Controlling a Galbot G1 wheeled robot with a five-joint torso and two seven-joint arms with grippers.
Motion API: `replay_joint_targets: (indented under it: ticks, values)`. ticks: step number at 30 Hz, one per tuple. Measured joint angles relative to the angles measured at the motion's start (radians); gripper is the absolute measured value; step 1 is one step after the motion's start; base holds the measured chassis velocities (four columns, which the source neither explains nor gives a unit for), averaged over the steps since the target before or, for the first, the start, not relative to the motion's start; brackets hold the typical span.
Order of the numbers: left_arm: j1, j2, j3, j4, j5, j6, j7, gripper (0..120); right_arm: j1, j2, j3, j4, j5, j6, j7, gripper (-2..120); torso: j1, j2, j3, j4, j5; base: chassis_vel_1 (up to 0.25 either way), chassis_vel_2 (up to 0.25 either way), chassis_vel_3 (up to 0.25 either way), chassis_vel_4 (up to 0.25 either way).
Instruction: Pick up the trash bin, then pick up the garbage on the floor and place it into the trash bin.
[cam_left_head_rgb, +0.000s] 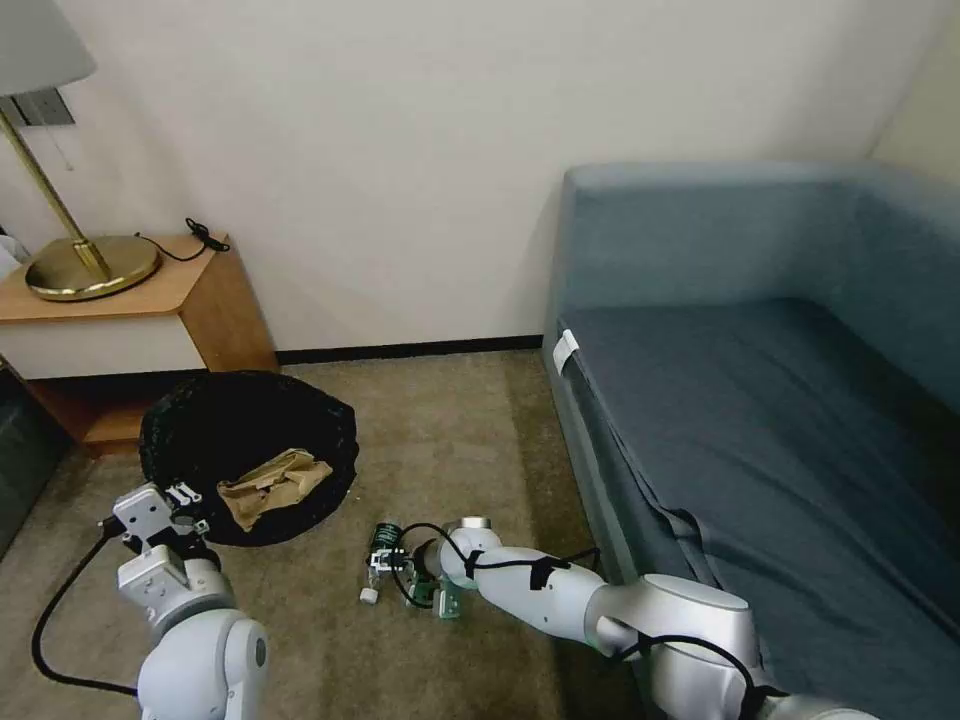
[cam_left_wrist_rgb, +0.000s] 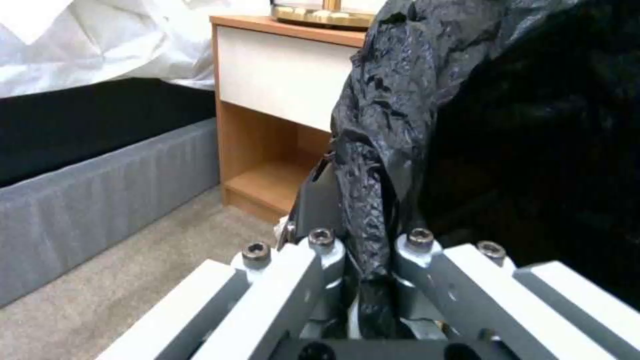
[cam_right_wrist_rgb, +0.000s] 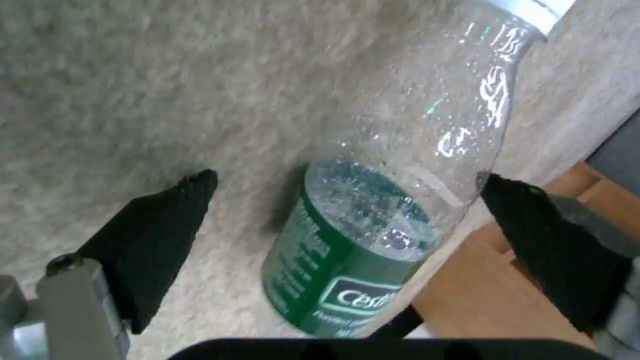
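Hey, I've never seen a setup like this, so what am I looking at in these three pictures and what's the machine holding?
This is a two-armed wheeled robot tidying a carpeted room. The wide picture comes from its head camera; the other two come from cameras on its wrists. The left gripper is clamped on the rim of the round bin lined with a crinkled black plastic bag, where a crumpled tan paper bag already lies. The right gripper is open around a small clear bottle with a dark green label lying on the carpet.
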Motion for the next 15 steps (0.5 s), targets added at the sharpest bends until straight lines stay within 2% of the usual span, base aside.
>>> replay_joint_targets:
  ticks: [15]
  values:
    - [-0.001, 0.0, 0.0, 0.001, 0.004, 0.0, -0.001, 4, -0.001, -0.001, 0.006, -0.018, 0.029, -0.031, 0.006, 100, 0.0, 0.0, 0.0, -0.0002, 0.0001, 0.0, 0.0, 0.0, 0.0]
